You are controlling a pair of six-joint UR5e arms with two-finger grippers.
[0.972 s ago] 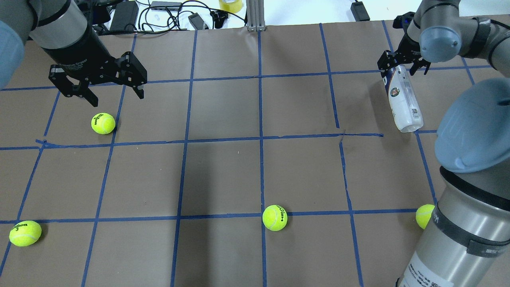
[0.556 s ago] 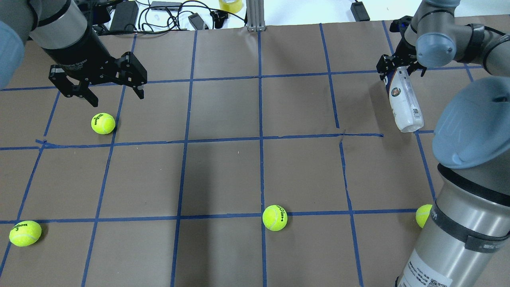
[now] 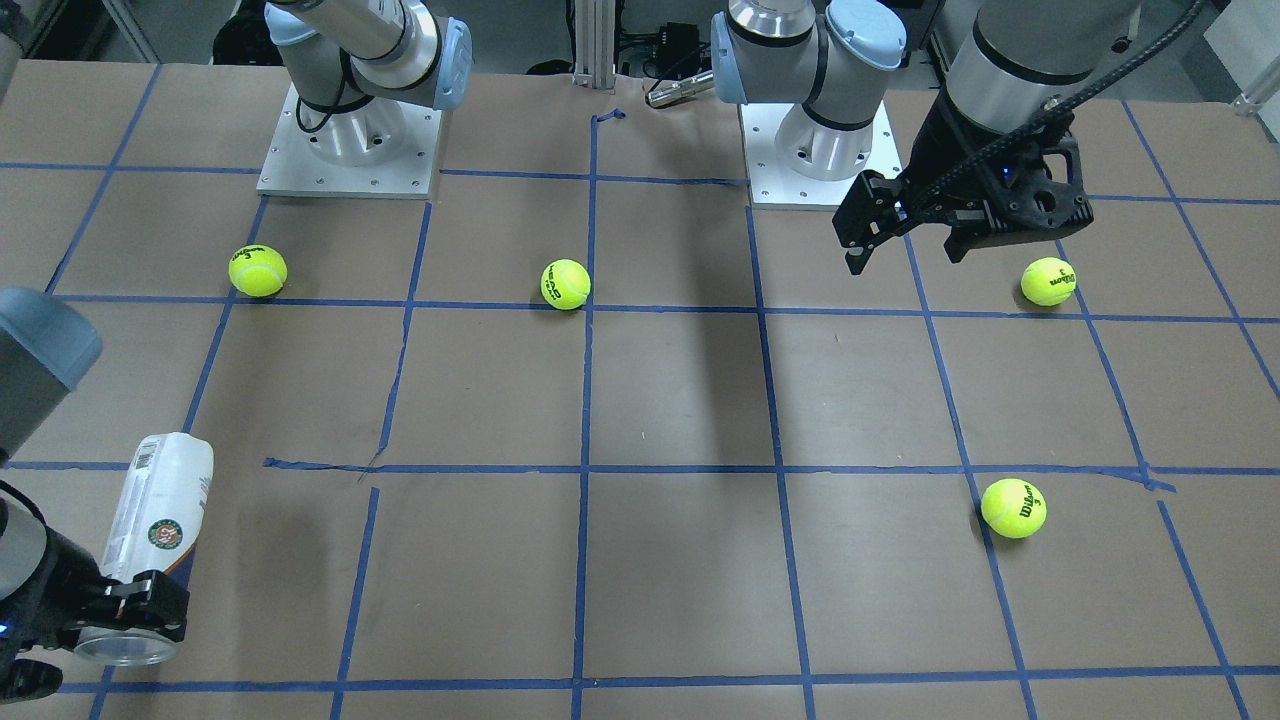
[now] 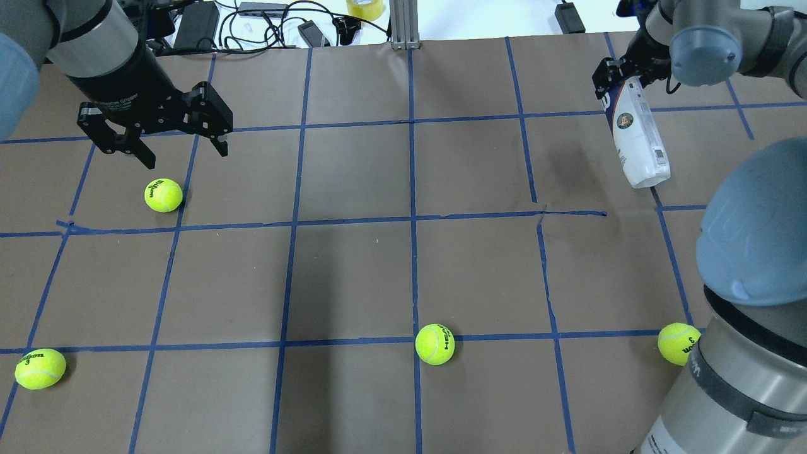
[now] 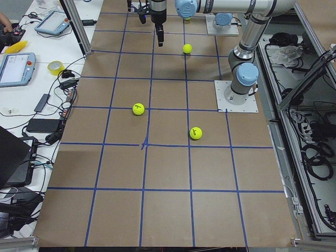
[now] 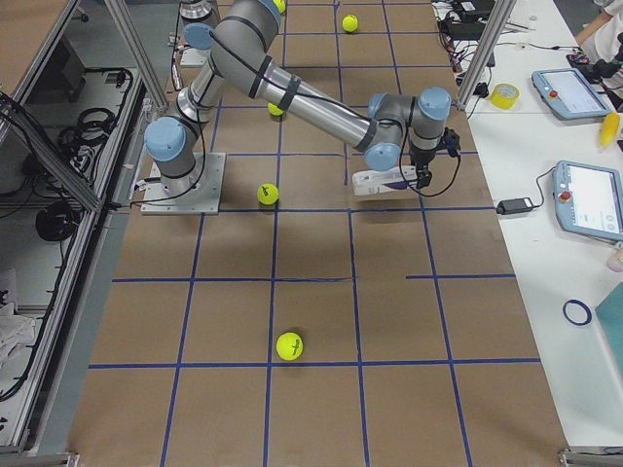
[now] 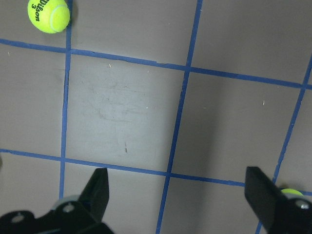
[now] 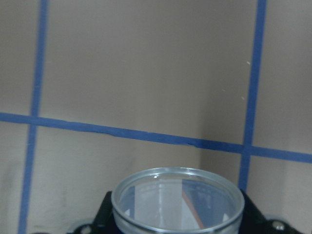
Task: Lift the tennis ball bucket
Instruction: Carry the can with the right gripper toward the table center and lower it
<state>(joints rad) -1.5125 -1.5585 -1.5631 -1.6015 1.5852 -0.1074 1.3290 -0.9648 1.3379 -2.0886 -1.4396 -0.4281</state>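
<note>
The tennis ball bucket [image 4: 640,142] is a clear can with a white and navy label and a round logo. My right gripper [image 4: 621,79] is shut on its open end. The can hangs tilted above the table at the far right, and its shadow lies apart from it. It also shows in the front view [image 3: 160,510] and the right side view [image 6: 384,180]. The right wrist view shows its open rim [image 8: 178,200] between the jaws. My left gripper [image 4: 186,156] is open and empty, hovering high above bare table, to one side of a tennis ball [image 4: 163,195].
Three more tennis balls lie on the brown taped table: one at the near left [image 4: 40,369], one at the near middle [image 4: 434,344], one beside my right arm's base [image 4: 678,343]. Cables and chargers [image 4: 252,25] lie beyond the far edge.
My right gripper has risen and moved toward the far edge with the can, whose lower end has lifted off the table. The left arm has not moved.
</note>
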